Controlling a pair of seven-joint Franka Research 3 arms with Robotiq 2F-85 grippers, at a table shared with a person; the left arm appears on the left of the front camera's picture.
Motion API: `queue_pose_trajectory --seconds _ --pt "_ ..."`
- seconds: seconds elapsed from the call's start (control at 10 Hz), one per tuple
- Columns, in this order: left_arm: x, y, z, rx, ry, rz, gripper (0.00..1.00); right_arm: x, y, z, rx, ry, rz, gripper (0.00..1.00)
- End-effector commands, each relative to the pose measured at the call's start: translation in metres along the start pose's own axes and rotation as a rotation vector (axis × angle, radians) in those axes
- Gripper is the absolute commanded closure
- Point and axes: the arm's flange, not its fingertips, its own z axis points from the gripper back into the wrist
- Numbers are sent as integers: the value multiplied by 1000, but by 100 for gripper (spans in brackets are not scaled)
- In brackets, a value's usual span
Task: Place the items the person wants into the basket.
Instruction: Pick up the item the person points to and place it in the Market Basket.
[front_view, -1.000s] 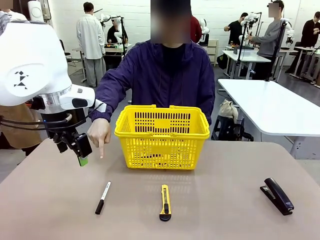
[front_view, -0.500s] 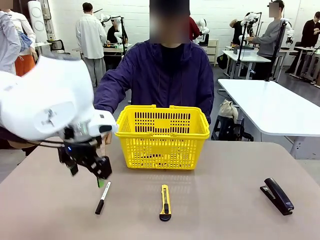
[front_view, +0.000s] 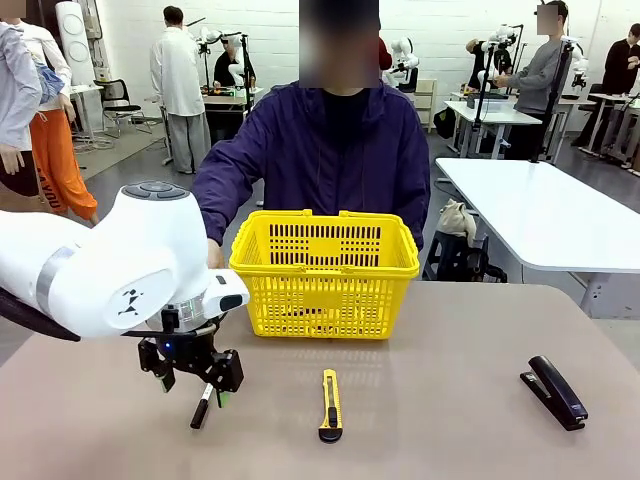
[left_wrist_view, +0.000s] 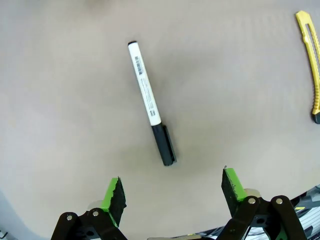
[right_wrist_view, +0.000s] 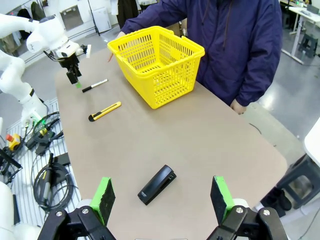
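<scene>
A white marker with a black cap (left_wrist_view: 149, 101) lies on the brown table, just ahead of my left gripper (left_wrist_view: 172, 192). That gripper is open and hangs right over the marker (front_view: 203, 404), its green pads (left_wrist_view: 114, 196) apart with nothing between them. The yellow basket (front_view: 325, 272) stands behind it, in front of the person (front_view: 330, 150) in the dark jacket. My right gripper (right_wrist_view: 161, 196) is open high above the table, far from the basket (right_wrist_view: 157, 62) and the marker (right_wrist_view: 95, 85).
A yellow-and-black utility knife (front_view: 330, 405) lies at the table's middle front, to the right of the marker. A black stapler (front_view: 555, 392) rests at the front right, below my right gripper (right_wrist_view: 156, 185). The left arm's white body (front_view: 120, 265) covers the table's left side.
My left arm has swung down and to the right until its gripper hangs over the marker. The person's pointing hand has drawn back toward the basket.
</scene>
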Motion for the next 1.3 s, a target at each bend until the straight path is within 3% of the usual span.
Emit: queue_pose_trajectory --seconds 0.0,0.6,1.2 --pt "-2 1 -19 -16 -25 29 0 0 -2 -2 3 -30 16 0" --pt "17 0 -54 -10 17 121 0 0 -2 -2 3 -30 16 0" --pt "28 9 -61 5 28 192 0 0 -2 -2 3 -30 16 0"
